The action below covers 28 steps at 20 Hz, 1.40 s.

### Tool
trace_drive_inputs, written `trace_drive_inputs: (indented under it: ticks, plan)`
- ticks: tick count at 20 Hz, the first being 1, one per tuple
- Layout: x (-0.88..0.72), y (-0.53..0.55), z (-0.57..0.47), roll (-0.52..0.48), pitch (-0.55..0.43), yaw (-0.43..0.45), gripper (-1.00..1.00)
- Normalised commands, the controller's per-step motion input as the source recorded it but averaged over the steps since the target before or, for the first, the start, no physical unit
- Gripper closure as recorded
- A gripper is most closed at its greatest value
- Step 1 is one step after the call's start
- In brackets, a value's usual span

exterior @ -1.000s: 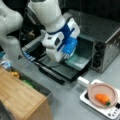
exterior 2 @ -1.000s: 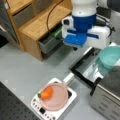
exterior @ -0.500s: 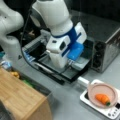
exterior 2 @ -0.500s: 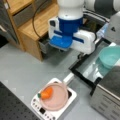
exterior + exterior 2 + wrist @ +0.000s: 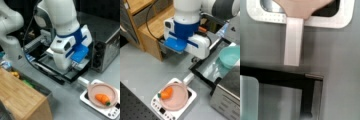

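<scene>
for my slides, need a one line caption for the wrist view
Wrist camera looking down on the pink pan's white handle, stretching from the white cooktop toward the open oven door's black frame.

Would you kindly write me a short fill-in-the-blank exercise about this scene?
1. The carrot lies in the pink ____.
2. The pan sits on a white ____.
3. The teal bowl rests on the open oven ____.
4. In the wrist view, the pan's handle is coloured ____.

Missing words: pan; cooktop; door; white.
</scene>
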Motion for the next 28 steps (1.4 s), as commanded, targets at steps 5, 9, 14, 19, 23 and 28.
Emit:
trace_drive_inputs:
  ticks: [5, 9, 14, 19, 23, 28]
  plan:
    - [0.35, 0.1, 0.17, -0.149, 0.25, 0.022, -1.0]
    - [0.42, 0.12, 0.1, -0.145, 0.231, 0.021, -1.0]
    - [0.52, 0.08, 0.06, -0.128, 0.238, 0.06, -1.0]
    - [0.53, 0.04, 0.1, -0.121, 0.229, 0.07, -1.0]
    - [0.46, 0.04, 0.1, -0.154, 0.196, 0.06, -1.0]
    - [0.46, 0.04, 0.1, -0.225, 0.211, 0.043, -1.0]
